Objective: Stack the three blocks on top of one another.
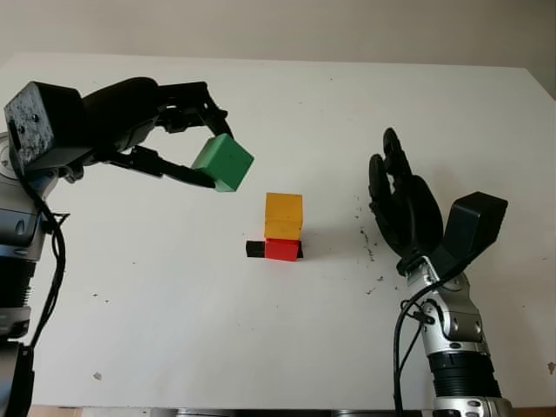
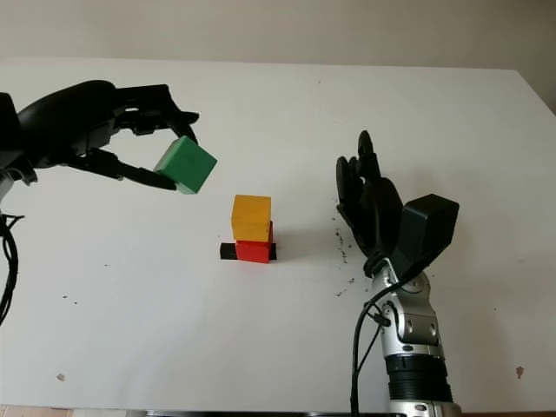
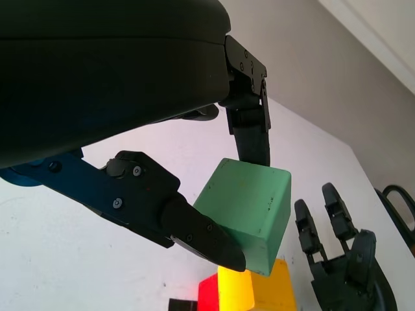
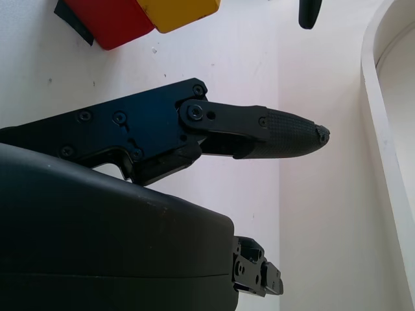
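Holding the green block (image 1: 223, 162) in the air at the upper left of the frame, the left robot hand (image 1: 178, 130) gripped it tilted, not yet over the stack. At the centre, the yellow block (image 1: 283, 215) already sat on the red block (image 1: 281, 250). At the right, the right robot hand (image 1: 401, 204) was open.

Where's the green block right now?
The green block is off the table, gripped in the left hand, up and to the left of the yellow block stacked on the red block.
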Controlling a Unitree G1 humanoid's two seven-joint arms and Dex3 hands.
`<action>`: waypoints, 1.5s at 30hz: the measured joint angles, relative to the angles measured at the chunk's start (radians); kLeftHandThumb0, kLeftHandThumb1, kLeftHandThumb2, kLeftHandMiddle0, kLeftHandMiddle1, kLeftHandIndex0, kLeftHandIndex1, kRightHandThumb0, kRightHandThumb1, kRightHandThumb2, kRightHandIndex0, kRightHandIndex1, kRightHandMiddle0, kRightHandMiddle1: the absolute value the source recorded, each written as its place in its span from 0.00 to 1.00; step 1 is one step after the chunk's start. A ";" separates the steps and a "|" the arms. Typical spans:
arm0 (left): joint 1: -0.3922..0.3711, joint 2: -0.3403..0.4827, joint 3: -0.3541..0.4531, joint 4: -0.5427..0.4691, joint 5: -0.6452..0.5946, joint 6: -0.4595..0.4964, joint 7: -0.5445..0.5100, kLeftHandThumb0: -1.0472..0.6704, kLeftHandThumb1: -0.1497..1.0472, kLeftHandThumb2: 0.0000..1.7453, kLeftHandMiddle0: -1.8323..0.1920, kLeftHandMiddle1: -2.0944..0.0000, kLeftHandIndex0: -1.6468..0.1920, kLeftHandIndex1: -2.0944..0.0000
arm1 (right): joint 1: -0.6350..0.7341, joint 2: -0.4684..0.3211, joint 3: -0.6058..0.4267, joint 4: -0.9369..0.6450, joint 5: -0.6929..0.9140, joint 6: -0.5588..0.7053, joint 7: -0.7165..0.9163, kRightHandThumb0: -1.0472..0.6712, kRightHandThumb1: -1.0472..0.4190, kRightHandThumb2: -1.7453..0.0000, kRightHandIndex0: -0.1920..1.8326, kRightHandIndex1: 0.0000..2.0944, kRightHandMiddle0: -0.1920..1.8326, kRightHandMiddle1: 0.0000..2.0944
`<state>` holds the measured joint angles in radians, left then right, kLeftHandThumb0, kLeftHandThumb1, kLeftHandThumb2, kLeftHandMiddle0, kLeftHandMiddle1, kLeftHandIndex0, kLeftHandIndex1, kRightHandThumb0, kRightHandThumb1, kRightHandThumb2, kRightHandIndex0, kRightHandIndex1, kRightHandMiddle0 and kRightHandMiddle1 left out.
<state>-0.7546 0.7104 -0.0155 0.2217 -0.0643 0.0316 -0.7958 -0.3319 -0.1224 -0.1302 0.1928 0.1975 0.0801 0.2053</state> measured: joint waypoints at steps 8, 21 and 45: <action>-0.179 -0.002 -0.101 -0.010 0.088 0.020 -0.096 0.39 0.93 0.03 0.78 0.96 0.67 0.29 | 0.002 0.000 0.012 -0.002 -0.011 0.000 -0.005 0.20 0.00 0.73 0.00 0.00 0.00 0.00; -0.292 -0.048 -0.197 0.016 0.167 -0.045 -0.190 0.39 0.94 0.04 0.77 0.96 0.67 0.32 | 0.019 0.014 0.018 -0.002 -0.014 -0.020 -0.017 0.20 0.00 0.72 0.00 0.00 0.00 0.01; -0.361 -0.100 -0.251 0.073 0.274 -0.392 -0.194 0.39 0.92 0.03 0.77 0.97 0.68 0.31 | 0.054 0.035 0.021 -0.043 -0.015 0.015 -0.044 0.20 0.00 0.73 0.00 0.00 0.00 0.01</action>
<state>-1.1157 0.6104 -0.2661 0.2950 0.2095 -0.3606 -0.9893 -0.2780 -0.0872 -0.1089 0.1501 0.1827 0.0948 0.1617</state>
